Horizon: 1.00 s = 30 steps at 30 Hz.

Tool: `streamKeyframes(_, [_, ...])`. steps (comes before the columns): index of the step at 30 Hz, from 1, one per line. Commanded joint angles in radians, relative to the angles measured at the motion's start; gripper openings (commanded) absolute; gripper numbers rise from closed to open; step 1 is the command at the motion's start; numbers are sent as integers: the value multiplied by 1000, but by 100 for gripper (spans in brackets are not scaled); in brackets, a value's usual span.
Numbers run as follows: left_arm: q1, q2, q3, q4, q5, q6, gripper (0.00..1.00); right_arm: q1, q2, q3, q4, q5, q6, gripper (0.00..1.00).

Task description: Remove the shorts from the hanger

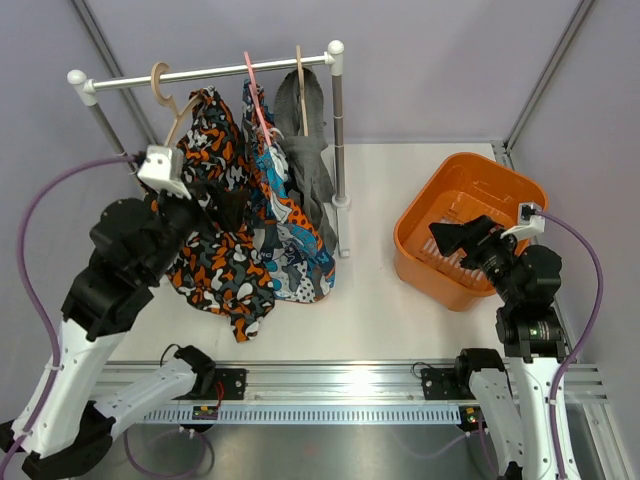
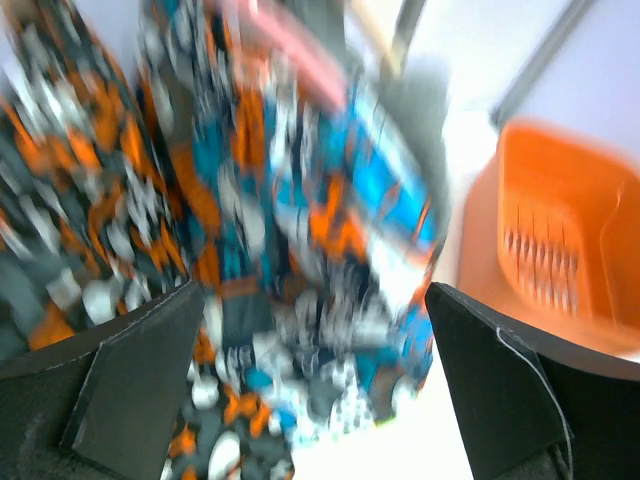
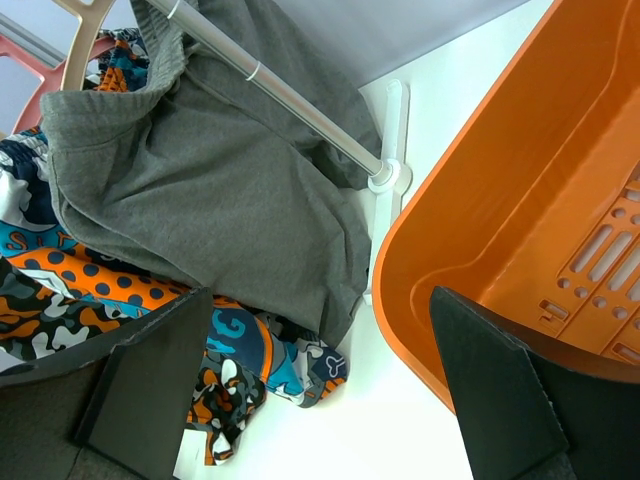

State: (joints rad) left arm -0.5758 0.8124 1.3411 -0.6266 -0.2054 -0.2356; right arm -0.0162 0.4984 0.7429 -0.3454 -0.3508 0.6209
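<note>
The left pincer (image 2: 315,295) stands wide open and empty, raised level with the hanging cloth and close to the camouflage shorts (image 1: 215,250), apparently so its fingers can close on a fold; whether it touches them I cannot tell. All three shorts hang from a rail (image 1: 200,72) toward the far left corner of the bench (image 1: 380,300), with their lower ends resting on it. The camouflage pair is on a wooden hanger (image 1: 165,85), the blue patterned shorts (image 1: 290,230) on a pink hanger (image 1: 255,85), and the dark grey shorts (image 1: 312,165) nearest the rack's right post. The orange basket (image 1: 412,225) sits by the right edge, likely to receive them. Over it hovers the right pincer (image 3: 320,295), also open and holding nothing, and facing the grey pair.
</note>
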Motion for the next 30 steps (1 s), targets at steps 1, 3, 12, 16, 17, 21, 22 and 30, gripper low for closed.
streamKeyframes(1, [4,109,156,24,-106,58,99,-5,12,50,-1,-10,-33,100])
streamKeyframes(3, [4,212,271,-31,-253,79,99,-5,9,55,-4,-7,-39,99])
streamKeyframes(12, [220,413,536,-173,-246,96,99,-5,19,102,-56,-16,-64,99])
streamKeyframes(16, [329,418,511,-174,-203,107,99,-5,32,118,-63,-25,-72,99])
streamKeyframes(17, [358,415,498,-162,-192,110,99,-5,37,124,-64,-30,-76,99])
streamKeyframes(21, [418,421,460,-96,-129,114,99,-5,64,153,-73,-53,-85,99])
streamKeyframes(22, [427,430,461,-93,-121,113,99,-5,68,159,-75,-56,-85,100])
streamKeyframes(30, [484,525,446,-44,-89,108,98,-5,72,127,-34,-80,-59,100])
